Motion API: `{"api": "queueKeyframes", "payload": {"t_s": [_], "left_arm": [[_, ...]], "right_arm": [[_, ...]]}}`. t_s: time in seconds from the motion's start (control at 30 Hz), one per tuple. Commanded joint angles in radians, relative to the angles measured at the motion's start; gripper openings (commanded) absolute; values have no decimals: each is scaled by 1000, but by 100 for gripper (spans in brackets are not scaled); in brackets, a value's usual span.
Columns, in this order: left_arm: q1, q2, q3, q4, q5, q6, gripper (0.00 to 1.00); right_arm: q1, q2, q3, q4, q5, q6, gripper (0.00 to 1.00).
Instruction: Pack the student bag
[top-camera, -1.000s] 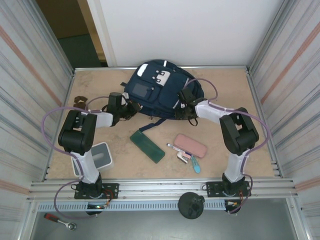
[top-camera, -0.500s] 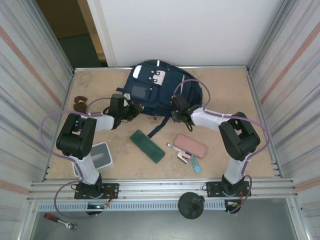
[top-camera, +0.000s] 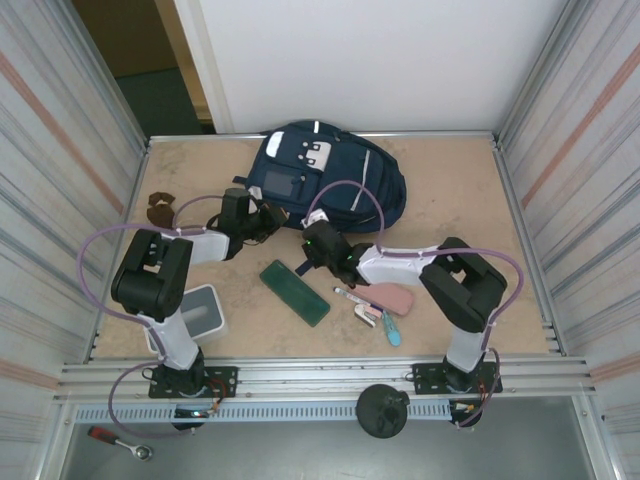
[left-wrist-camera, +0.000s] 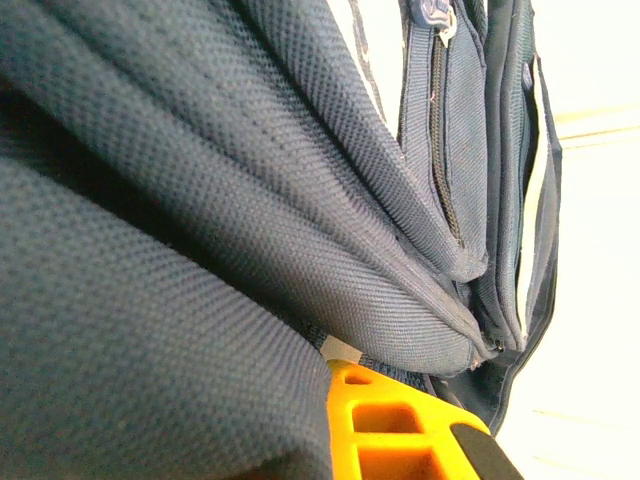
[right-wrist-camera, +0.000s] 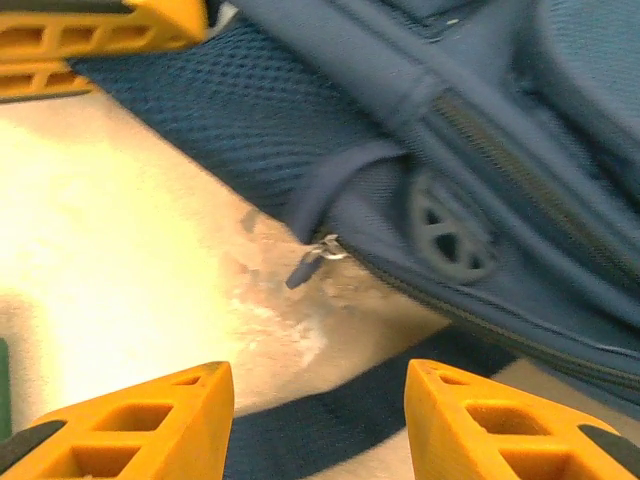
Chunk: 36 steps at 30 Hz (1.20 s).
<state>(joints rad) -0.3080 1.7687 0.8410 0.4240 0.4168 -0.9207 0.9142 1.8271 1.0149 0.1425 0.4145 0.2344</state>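
- Student bag (top-camera: 335, 180) lies flat by the middle of the table's (top-camera: 450, 200) far edge, front pocket up.
- Left gripper (top-camera: 268, 222) sits at the bag's near-left edge, jaws closed tight on navy fabric; the folds crowd its wrist view.
- Right gripper (right-wrist-camera: 320, 420) hovers just off the bag's near edge, jaws parted and holding nothing, with the bag's zipper pull (right-wrist-camera: 305, 268) directly ahead.

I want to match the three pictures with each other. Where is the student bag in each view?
Top external: the student bag lies in the upper centre of the picture.
Left wrist: its navy folds are close up, from the left edge past the centre.
Right wrist: it runs across the top and right.
Shared landmark: the left end effector at the bag's near-left edge, with orange fingers.
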Motion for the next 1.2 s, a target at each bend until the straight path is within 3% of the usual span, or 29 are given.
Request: {"api": "queueKeyframes", "payload": {"t_s": [0.0, 0.33, 0.77, 1.07, 1.17], "left_arm": [[-18, -72, 3, 44, 61, 11, 0], [-28, -78, 5, 40, 63, 15, 0], [-31, -80, -7, 47, 68, 18, 0], [-28, -71, -16, 39, 53, 38, 0], [-20, -66, -13, 28, 48, 56, 0]], "right_arm": [[6, 51, -22, 109, 74, 49, 46], [-1, 150, 6, 233, 105, 71, 45], [-27, 192, 26, 309, 116, 74, 31], [-42, 132, -38, 345, 53, 48, 4], [-44, 101, -73, 333, 58, 57, 0]]}}
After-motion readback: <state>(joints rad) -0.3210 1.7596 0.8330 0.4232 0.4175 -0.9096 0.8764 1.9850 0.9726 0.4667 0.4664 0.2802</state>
